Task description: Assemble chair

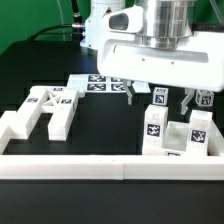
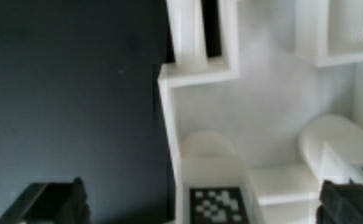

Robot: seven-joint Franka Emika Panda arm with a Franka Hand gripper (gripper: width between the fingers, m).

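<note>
Desk: black and flat; everything rests on it.
Robot arm: glossy white, hanging down over the exterior view's right half.
Border wall: long, low and white, running along the near edge of the desk across the whole exterior view.
Chair: not put together. It lies as loose matte white pieces with square black-and-white tags, all on the desk behind the border wall.
H-shaped piece: lies flat on the exterior view's left, well apart from the arm.
Upright blocks: two stand side by side on the exterior view's right, just behind the border wall.
Marker board: thin, flat and white with tags, lying farther back near the middle.
Small tagged piece: sits below the arm, between the two fingers.
Fingers: dark, one on each side of that piece; the wrist view shows both tips low, with a tag between them.
Jaws: spread wide, gripping nothing.
</note>
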